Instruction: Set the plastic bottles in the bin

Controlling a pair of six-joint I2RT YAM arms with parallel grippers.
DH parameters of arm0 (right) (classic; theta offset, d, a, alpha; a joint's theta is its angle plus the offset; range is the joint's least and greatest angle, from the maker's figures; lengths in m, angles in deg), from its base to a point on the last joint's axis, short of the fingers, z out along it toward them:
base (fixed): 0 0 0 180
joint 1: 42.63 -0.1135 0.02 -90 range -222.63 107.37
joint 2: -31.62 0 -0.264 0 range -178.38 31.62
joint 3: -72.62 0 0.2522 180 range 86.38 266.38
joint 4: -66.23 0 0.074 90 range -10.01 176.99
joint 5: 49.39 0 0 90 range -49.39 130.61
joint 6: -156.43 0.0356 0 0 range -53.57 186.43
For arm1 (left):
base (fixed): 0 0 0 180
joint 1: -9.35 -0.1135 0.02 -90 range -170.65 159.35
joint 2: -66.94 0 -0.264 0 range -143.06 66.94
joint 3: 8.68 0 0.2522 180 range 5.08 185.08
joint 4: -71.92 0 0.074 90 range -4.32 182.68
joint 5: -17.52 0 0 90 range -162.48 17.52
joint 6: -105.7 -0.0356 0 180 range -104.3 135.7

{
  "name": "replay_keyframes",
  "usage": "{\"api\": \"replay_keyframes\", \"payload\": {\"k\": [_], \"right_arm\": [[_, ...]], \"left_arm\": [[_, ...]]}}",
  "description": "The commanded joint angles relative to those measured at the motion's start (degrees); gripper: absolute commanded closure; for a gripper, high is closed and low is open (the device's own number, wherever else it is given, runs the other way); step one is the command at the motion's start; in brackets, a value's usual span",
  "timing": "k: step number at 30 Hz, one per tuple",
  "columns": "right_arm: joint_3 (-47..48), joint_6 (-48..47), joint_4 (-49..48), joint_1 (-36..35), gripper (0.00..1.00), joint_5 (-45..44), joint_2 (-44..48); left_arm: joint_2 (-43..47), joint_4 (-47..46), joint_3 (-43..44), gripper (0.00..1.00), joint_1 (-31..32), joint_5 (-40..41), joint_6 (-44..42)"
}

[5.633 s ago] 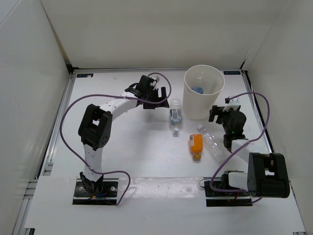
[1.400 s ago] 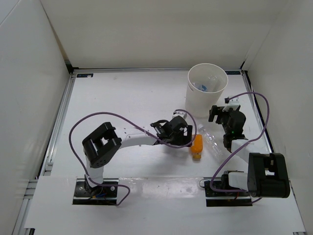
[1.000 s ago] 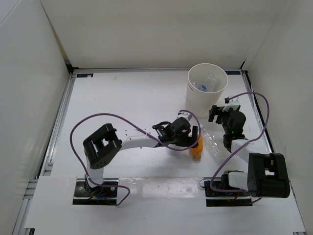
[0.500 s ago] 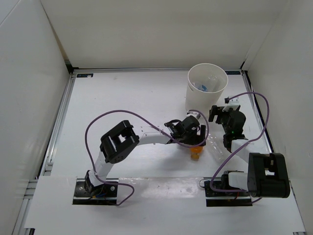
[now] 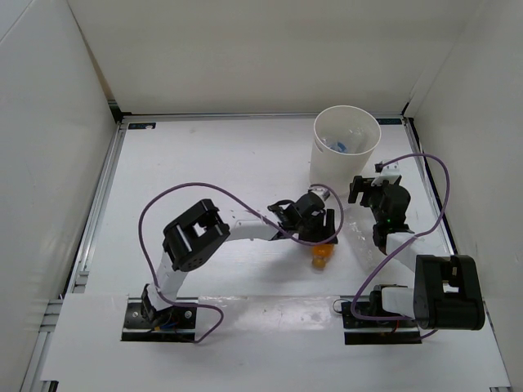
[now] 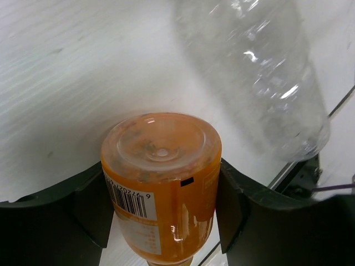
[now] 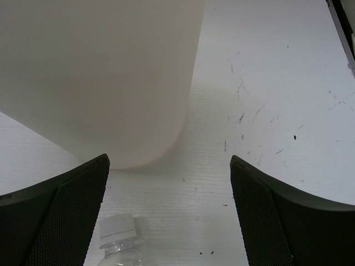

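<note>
My left gripper is shut on the short orange bottle, with a black finger pressed to each side of it. The bottle's base faces the left wrist camera, and its lower end shows below the gripper from above. A plain clear bottle lies just to the right of it; its white cap shows low in the right wrist view. The off-white bin stands at the back right with bottles inside. My right gripper is open, facing the bin's wall, holding nothing.
White walls enclose the table on three sides. The right arm stands close to the clear bottle's right side. A purple cable loops above the left arm. Small dark specks dot the table beside the bin.
The left arm reached right over the orange bottle and its jaws closed onto it; the bottle shifted slightly. The right arm stayed still.
</note>
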Motion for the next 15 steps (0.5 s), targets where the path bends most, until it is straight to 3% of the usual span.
{"api": "replay_keyframes", "payload": {"k": [1,5,10,14,15], "right_arm": [[1.8,-0.3,-1.9,-0.1,0.1,-1.0,0.2],[2.0,-0.3,-2.0,-0.1,0.1,-1.0,0.1],[2.0,-0.3,-1.9,-0.2,0.1,-1.0,0.1],[1.8,-0.3,-2.1,-0.2,0.1,-1.0,0.2],[1.9,-0.3,-1.9,-0.1,0.1,-1.0,0.2]], "left_arm": [[7.7,1.4,-4.7,0.45,-1.2,1.8,-2.8],[20.6,6.1,-8.0,0.48,-2.3,8.1,-6.6],[29.3,14.9,1.6,0.48,-3.3,18.5,-20.8],[28.3,10.5,13.6,0.48,-6.2,19.7,-32.3],[26.9,4.5,16.0,0.48,-6.6,19.0,-34.8]]}}
